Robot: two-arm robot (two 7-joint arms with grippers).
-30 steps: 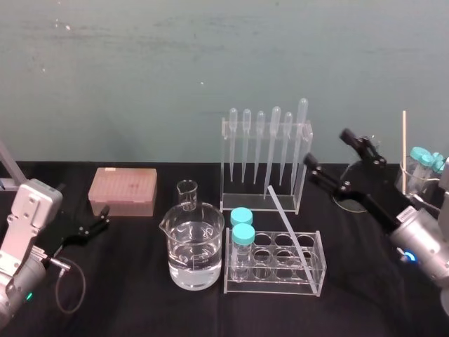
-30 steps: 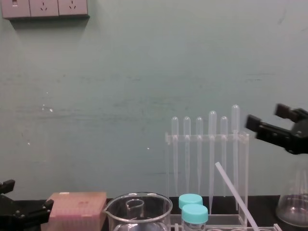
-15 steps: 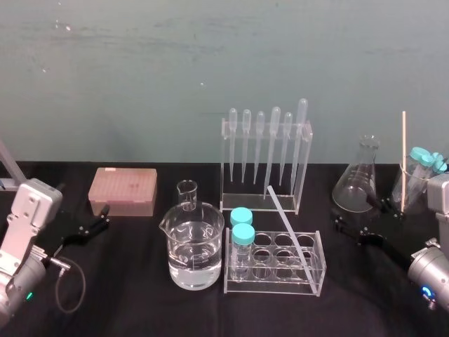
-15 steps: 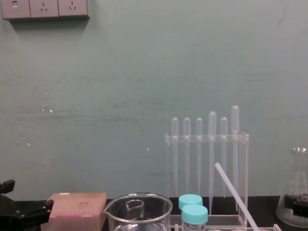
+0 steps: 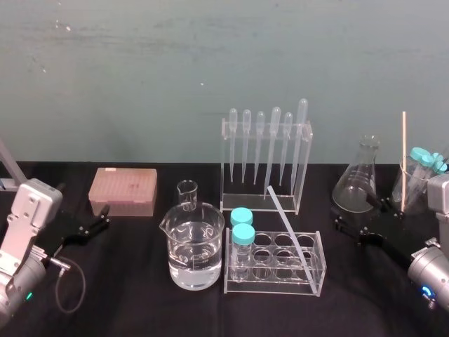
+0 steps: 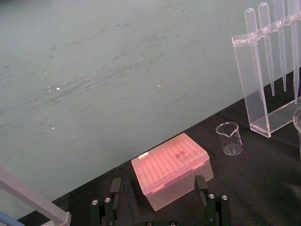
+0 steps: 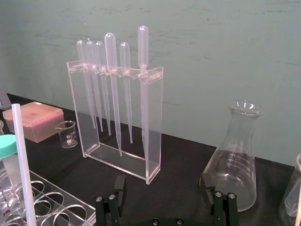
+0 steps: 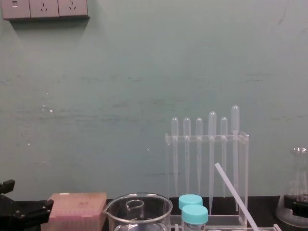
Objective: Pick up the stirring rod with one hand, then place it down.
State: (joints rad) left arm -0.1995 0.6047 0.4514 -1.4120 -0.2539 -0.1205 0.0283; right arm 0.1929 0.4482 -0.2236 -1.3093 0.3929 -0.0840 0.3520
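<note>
The rod (image 5: 289, 226) leans in the tube rack (image 5: 273, 286), foot at the rack's right end, top slanting up, back and left. The right claw (image 5: 358, 216), spread and empty, sits low just right of it, clearly nearer than the left claw (image 5: 88, 226), also spread, parked far left

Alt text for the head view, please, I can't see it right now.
The stirring rod leans slantwise in the test tube rack, held by neither hand. The right hand sits open, low beside the flask; the left hand rests open by the pink box.
</note>
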